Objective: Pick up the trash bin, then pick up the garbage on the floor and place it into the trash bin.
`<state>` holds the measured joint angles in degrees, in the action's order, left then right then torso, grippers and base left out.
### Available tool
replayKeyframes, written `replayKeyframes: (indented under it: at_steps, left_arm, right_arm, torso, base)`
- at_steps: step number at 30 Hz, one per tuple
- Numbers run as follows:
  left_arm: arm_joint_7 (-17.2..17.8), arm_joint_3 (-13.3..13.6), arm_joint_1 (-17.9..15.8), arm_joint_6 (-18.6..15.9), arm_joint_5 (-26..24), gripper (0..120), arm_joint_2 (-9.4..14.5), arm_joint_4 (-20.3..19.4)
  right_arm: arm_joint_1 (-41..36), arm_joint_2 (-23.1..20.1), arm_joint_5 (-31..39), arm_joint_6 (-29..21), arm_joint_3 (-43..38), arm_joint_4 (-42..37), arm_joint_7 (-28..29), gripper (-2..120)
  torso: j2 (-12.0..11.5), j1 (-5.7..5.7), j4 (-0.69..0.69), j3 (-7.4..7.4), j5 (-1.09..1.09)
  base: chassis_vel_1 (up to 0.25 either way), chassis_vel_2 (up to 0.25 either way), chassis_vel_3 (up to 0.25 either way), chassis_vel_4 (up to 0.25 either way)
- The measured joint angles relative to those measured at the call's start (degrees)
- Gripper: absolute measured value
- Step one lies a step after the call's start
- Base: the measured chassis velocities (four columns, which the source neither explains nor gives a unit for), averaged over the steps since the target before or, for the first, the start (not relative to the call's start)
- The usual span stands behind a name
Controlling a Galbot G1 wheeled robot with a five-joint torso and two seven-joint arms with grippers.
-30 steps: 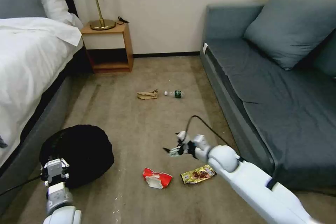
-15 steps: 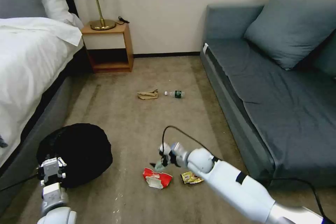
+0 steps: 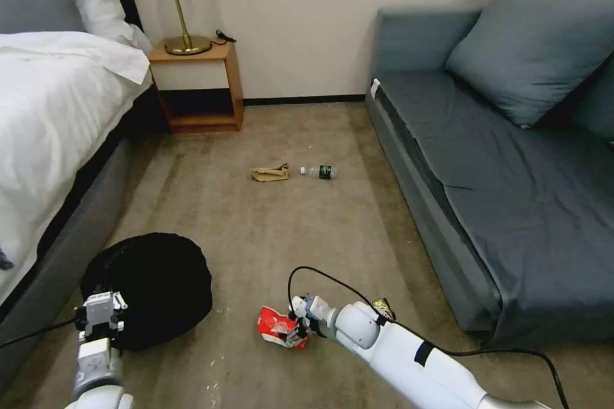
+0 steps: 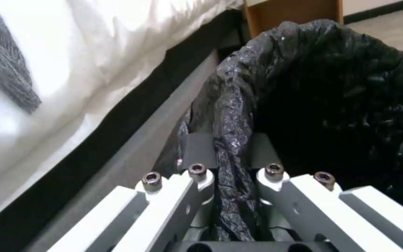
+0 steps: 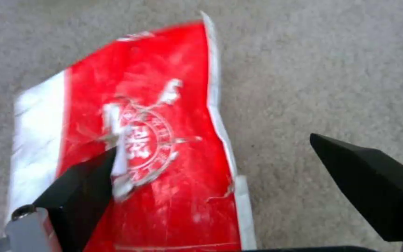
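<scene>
On the carpet (image 3: 268, 230) between bed (image 3: 45, 115) and sofa (image 3: 486, 160), low at the near edge of the head view: right gripper (image 3: 295, 331) down at the red-and-white wrapper (image 3: 275, 326), fingers spread wide — seen from the right wrist, one dark fingertip (image 5: 82, 189) lying over the wrapper's printed face, the other out over bare carpet just past its torn edge, nothing pinched between them. Gold-brown snack wrapper (image 3: 382, 307) just behind the right forearm, mostly hidden by it. Farther out, near the middle of the floor, crumpled brown paper bag (image 3: 270, 172) and small clear bottle (image 3: 320, 171) lying side by side, close but apart. To the left, beside the bed frame, the trash bin (image 3: 150, 287) in its crinkly black bag — left gripper (image 3: 101, 314) at its near rim, fingers closed on a fold of that bag, as seen from the left wrist.
</scene>
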<state>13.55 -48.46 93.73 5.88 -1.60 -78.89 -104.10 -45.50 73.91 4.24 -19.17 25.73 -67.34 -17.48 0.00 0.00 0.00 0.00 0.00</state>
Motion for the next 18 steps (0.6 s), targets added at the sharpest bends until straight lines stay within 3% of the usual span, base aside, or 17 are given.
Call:
replayKeyframes:
  at_steps: [7,10,18]
  left_arm:
    - [0.0,-0.1,0.4,0.3,0.0,6,-0.3,0.0]
    - [-0.1,-0.1,0.5,0.5,0.0,6,-0.4,-0.1]
    - [-0.1,-0.3,0.4,1.0,0.0,6,-0.6,-0.9]
  right_arm:
    - [0.0,0.5,-0.2,0.2,0.1,0.8,0.0,100]
    - [-0.1,0.5,-0.2,0.2,0.3,0.9,-0.1,94]
    - [-2.0,-0.4,-0.6,1.3,-0.6,-0.3,-1.4,62]
  torso:
    - [0.0,0.0,0.01,0.0,0.0]
    - [0.0,0.0,0.01,0.0,0.0]
    - [0.0,0.0,0.0,0.0,0.01]
  base:
    - [0.0,0.0,0.0,0.0]
    - [0.0,0.0,0.0,0.0]
    - [0.0,0.0,0.0,0.0]
